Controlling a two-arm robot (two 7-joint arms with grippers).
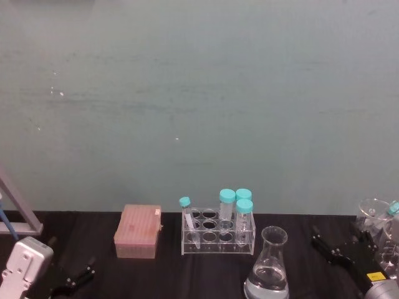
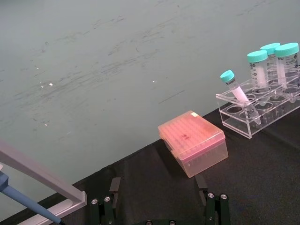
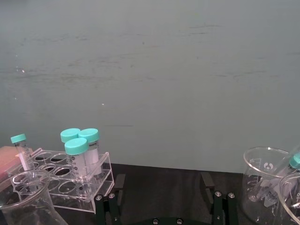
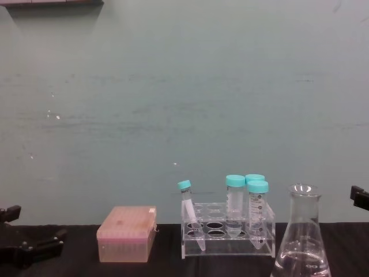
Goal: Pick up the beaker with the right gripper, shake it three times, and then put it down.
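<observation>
The beaker (image 1: 268, 266) is set upright on the black table (image 1: 168, 274), just beside the clear tube rack (image 1: 217, 233) on its right, with a little clear liquid at its base. The right gripper (image 1: 340, 252) is held low to the right of the beaker, apart from it, jaws spread. The left gripper (image 1: 73, 280) is parked at the near left, fingers parted.

box (image 1: 138, 232) left of rack (image 1: 218, 233), beaker (image 1: 268, 270) right — nearer

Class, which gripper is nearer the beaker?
The right gripper: it sits just right of the beaker, open and apart from it. The left gripper is far to its left, beyond the pink box.
</observation>
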